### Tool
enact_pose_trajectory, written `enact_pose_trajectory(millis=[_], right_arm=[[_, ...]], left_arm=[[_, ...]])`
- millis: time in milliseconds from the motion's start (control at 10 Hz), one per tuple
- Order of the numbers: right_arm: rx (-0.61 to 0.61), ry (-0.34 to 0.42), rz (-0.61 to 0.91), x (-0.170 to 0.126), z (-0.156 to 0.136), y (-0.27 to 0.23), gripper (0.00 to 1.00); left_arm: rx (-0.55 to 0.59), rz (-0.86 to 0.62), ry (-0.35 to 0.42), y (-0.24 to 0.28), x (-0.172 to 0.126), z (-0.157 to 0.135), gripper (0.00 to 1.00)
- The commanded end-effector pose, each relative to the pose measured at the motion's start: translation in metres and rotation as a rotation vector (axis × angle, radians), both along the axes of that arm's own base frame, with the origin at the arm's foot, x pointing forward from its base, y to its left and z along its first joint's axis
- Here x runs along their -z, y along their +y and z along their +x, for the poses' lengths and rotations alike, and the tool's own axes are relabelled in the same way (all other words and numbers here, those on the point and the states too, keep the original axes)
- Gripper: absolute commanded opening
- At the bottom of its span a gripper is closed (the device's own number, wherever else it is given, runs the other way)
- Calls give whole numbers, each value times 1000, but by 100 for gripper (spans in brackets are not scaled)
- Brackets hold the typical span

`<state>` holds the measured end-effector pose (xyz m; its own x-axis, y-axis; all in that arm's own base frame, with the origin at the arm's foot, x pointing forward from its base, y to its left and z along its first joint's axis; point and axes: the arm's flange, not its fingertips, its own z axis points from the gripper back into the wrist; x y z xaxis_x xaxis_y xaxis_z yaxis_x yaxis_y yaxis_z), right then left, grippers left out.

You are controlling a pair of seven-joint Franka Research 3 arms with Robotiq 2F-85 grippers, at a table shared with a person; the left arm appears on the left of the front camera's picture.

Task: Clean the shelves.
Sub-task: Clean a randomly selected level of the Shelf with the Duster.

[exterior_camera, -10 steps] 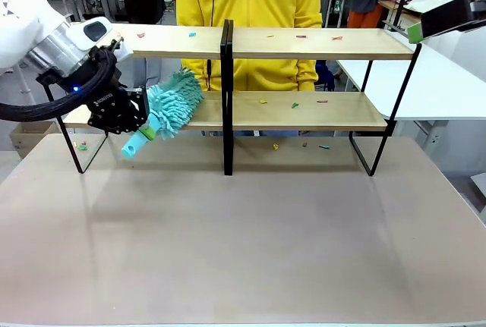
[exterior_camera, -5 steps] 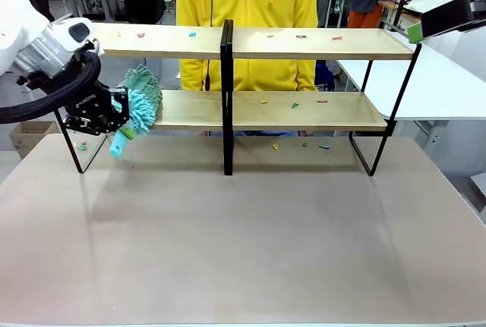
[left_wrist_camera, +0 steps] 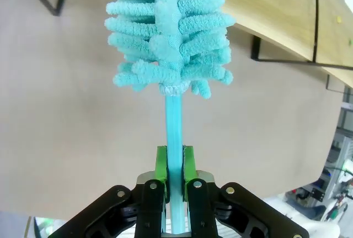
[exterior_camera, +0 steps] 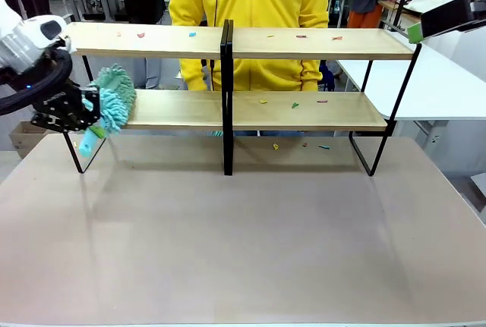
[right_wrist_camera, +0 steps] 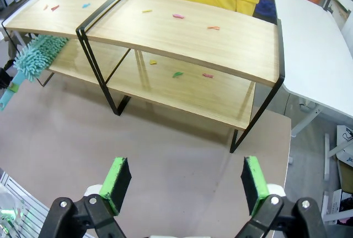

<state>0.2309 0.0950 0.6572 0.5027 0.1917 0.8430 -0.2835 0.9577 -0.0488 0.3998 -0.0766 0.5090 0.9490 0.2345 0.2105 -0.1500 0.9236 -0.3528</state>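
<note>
The shelves (exterior_camera: 319, 44) are two long light-wood boards on a black frame, also seen from above as shelves (right_wrist_camera: 193, 33) in the right wrist view. Small coloured scraps (exterior_camera: 295, 105) lie on both boards. My left gripper (exterior_camera: 85, 118) is shut on the handle of a fluffy teal duster (exterior_camera: 114, 98), whose head sits at the lower board's left end. In the left wrist view the duster (left_wrist_camera: 168, 33) rises from between the green pads (left_wrist_camera: 161, 166). My right gripper (right_wrist_camera: 182, 185) hangs open, high above the table's right side.
A person in a yellow top (exterior_camera: 250, 1) stands behind the shelves. A few scraps (exterior_camera: 276, 146) lie on the brownish-pink tabletop (exterior_camera: 243, 243) under the rack. A white table (exterior_camera: 448, 84) stands to the right.
My left gripper has carried the duster leftward along the lower board, from partway along its left half to the board's left end. The right gripper has stayed still.
</note>
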Motion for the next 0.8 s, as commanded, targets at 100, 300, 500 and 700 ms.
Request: enact_pose_trajectory(millis=[100,300,500,700], right_arm=[[0,0,3,0,1,0,100],[0,0,3,0,1,0,100],[0,0,3,0,1,0,100],[0,0,3,0,1,0,100]], left_arm=[[-63,66,22,25,-5,-2,12],[-137,155,68,45,-6,-4,12],[-201,138,-57,46,-11,-9,12],[-165,127,-67,35,-13,-14,12]])
